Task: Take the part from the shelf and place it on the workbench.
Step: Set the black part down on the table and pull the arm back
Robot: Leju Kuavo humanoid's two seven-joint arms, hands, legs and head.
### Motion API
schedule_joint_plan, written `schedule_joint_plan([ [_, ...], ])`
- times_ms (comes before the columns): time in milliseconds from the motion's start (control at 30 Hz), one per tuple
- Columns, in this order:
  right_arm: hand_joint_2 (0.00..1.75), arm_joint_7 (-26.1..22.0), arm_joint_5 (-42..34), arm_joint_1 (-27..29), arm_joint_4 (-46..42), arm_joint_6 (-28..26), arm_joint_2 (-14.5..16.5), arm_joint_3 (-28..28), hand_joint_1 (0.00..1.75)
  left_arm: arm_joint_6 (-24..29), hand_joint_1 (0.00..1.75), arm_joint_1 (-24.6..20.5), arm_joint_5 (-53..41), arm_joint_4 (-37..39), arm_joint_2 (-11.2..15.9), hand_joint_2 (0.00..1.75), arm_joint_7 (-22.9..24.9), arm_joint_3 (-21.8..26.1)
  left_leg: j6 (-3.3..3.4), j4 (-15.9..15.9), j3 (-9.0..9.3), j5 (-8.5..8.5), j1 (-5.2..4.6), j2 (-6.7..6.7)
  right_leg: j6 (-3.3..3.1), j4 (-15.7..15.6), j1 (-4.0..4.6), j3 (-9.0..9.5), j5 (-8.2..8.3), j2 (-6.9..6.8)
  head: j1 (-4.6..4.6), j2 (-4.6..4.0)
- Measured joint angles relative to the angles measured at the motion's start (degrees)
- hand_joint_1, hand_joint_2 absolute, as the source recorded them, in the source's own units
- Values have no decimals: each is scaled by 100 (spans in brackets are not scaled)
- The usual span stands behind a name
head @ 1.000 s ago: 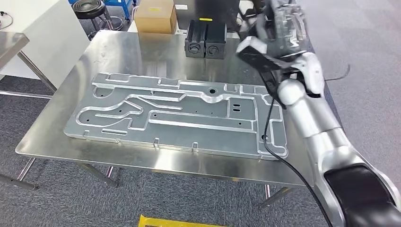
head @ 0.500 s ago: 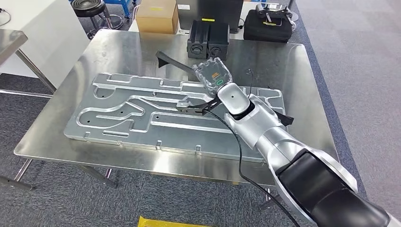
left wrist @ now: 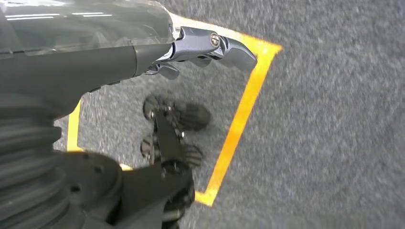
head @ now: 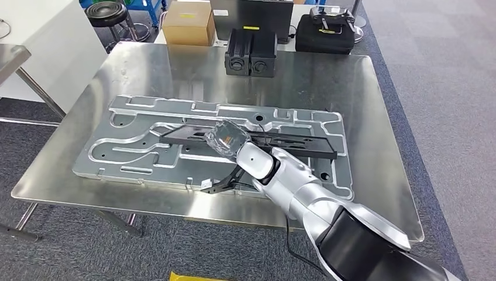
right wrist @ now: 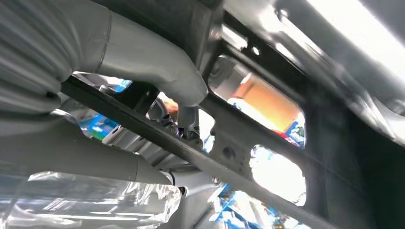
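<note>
The long black part point(head: 266, 140) lies across the grey machined plate point(head: 134, 146) on the workbench point(head: 351, 88), over its middle; the right hand point(head: 229, 140) grips it, thumb point(right wrist: 157, 62) wrapped over a bar; the left hand point(left wrist: 210, 45) hangs over carpet, its grasp unclear

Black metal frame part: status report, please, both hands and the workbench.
Right hand grips the black metal frame part, low over the grey machined aluminium plate. Left hand hangs, holds nothing. Steel workbench: plate occupies centre.
</note>
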Motion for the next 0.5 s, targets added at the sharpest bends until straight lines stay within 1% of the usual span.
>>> schedule_joint_plan([
  [33,175,-34,-5,44,15,-91,26,30,175,-2,0,6,23,0,-5,175,-17,0,-31,181,-65,-123,6,0,-28,-32,-18,24,14,-3,-1,0],
  [67,175,-54,-8,94,32,-165,45,59,175,-3,0,16,37,0,-10,175,-27,0,-59,481,-190,-298,21,0,-47,-47,-25,40,19,-6,-1,0],
  [100,175,-60,-11,143,48,-221,57,81,175,-4,0,31,48,0,-13,175,-34,0,-88,873,-362,-493,30,-1,-59,-50,-25,43,18,-4,-2,0],
  [133,175,-65,-13,190,61,-254,65,99,175,-4,0,51,56,0,-13,175,-37,0,-111,1253,-535,-646,38,0,-65,-48,-22,43,16,1,-2,0],
  [167,175,-71,-13,232,73,-275,71,111,175,-3,0,70,57,0,-13,175,-40,0,-127,1494,-649,-707,42,0,-68,-45,-20,46,13,8,-2,0],
  [200,175,-79,-14,264,81,-286,80,120,175,-3,0,85,58,0,-13,175,-43,0,-135,1546,-677,-672,44,0,-68,-41,-19,50,10,15,-2,0],
  [233,175,-88,-14,283,88,-291,91,128,175,-3,0,91,59,0,-13,175,-45,0,-133,1321,-569,-516,44,1,-63,-37,-19,59,5,22,-2,0],
  [267,175,-92,-14,291,94,-293,99,135,175,-3,0,91,59,0,-13,175,-46,0,-122,903,-363,-301,45,3,-54,-32,-18,70,-3,25,-2,0],
  [300,131,-95,-15,293,98,-293,108,140,131,-3,0,87,59,0,-13,175,-47,0,-97,469,-149,-138,39,6,-39,-26,-11,81,-12,27,-1,0],
  [333,87,-96,-16,292,103,-294,115,144,87,-3,0,84,60,0,-13,175,-50,0,-60,101,35,-7,27,6,-18,-21,-1,87,-19,32,-1,0],
  [367,44,-98,-18,290,107,-302,120,145,44,-3,0,84,61,0,-13,175,-54,0,-22,-95,132,40,13,6,7,-18,9,89,-21,36,-1,0],
  [400,0,-103,-20,292,111,-334,124,145,0,-1,0,85,63,0,-13,175,-60,0,17,-145,153,31,-3,4,34,-21,15,90,-19,41,-1,0],
  [433,0,-110,-21,293,116,-381,125,145,0,4,0,87,67,0,-13,175,-69,0,52,-153,157,47,-9,1,64,-27,16,92,-13,46,-1,0],
  [467,0,-118,-23,299,124,-451,125,145,0,18,0,89,74,0,-15,131,-77,0,85,-168,164,61,3,7,97,-18,14,93,-22,45,-1,0],
  [500,0,-127,-28,312,134,-536,123,145,0,39,0,88,83,0,-16,87,-86,0,120,-189,172,79,16,14,128,37,12,74,-72,40,0,0],
])
